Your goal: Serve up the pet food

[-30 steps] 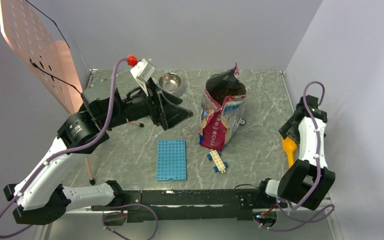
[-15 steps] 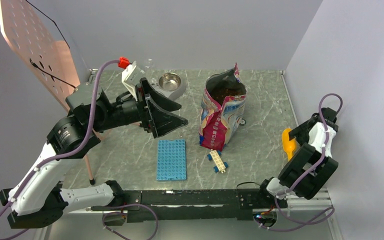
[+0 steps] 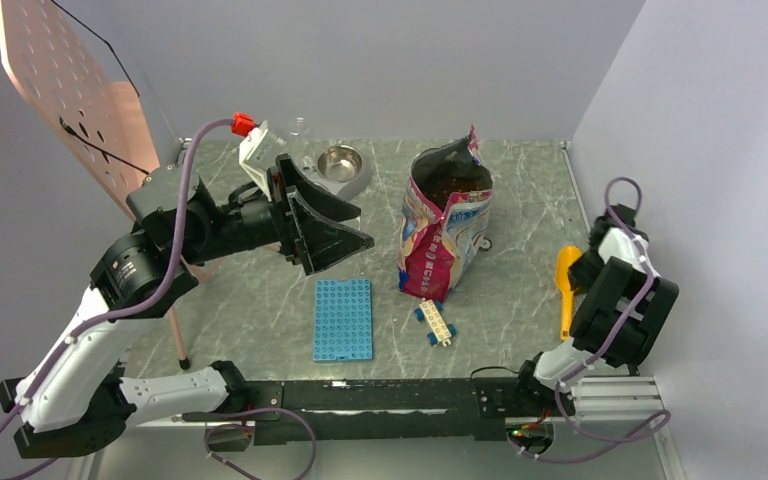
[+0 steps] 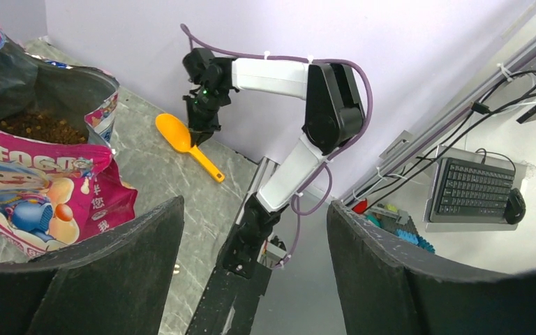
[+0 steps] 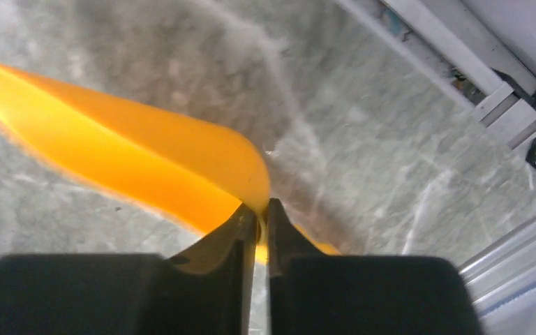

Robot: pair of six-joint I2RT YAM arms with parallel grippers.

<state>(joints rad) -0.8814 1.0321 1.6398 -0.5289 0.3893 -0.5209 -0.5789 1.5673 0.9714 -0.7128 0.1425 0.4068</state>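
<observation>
Top view: the pet food (image 3: 452, 184) sits in the open bag (image 3: 440, 245) mid-table. The left claw (image 3: 366, 226) hangs beside it, and the right claw (image 3: 584, 271) is at the yellow scoop (image 3: 564, 278) by the right wall.

Left wrist view: the left claw's fingers gape wide, holding nothing.

Right wrist view: the right claw is clamped on the scoop's thin rim only, so the scoop may twist or slip free when lifted.

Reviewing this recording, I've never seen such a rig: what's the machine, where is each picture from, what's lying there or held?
Two robot arms stand at a grey marbled table. The wide picture looks down from above; the other two come from cameras on each wrist. On it: an open pink-red printed bag holding brown kibble, a shiny steel bowl, a blue studded plate, a toy brick piece. The left gripper hangs open, empty. The right gripper grips the yellow plastic scoop by its rim.
</observation>
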